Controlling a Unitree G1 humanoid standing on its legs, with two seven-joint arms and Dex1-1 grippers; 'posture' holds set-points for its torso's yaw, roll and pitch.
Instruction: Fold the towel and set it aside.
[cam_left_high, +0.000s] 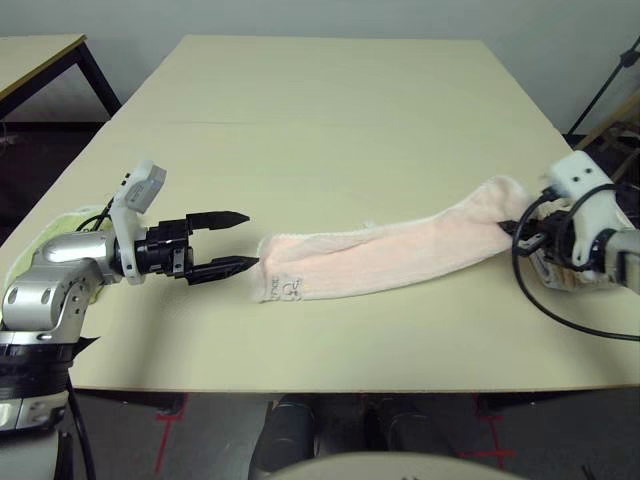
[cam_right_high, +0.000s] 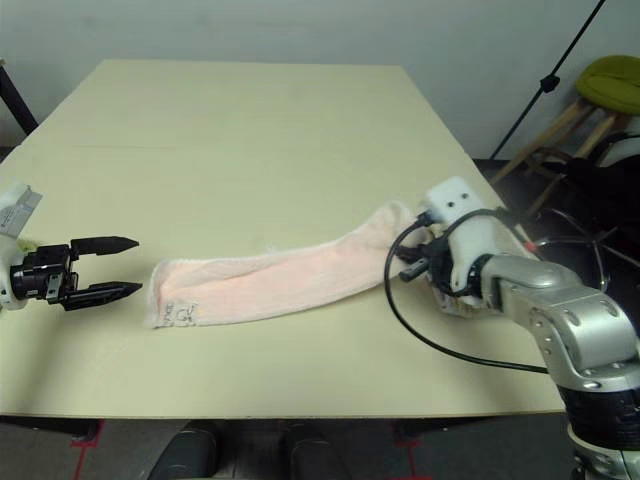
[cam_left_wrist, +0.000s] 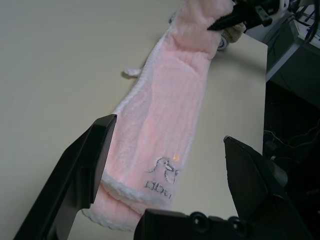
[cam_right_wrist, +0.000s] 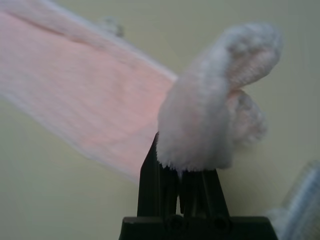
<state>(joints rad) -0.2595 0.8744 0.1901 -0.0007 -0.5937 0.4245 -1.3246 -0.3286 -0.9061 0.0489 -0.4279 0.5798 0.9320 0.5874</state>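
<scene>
Right claw (cam_right_wrist: 182, 172) at the right edge of the frame is clamped on one end of the pink towel (cam_left_high: 390, 257), which runs as a long strip across the middle of the table (cam_left_high: 330, 110). Left claw (cam_left_high: 225, 243), at the left, gapes wide just short of the logo end and holds nothing. The pinch looks thin, taking only the tip of the cloth; a pull could slip it free. Dragging the free end may also bunch the fold.
</scene>
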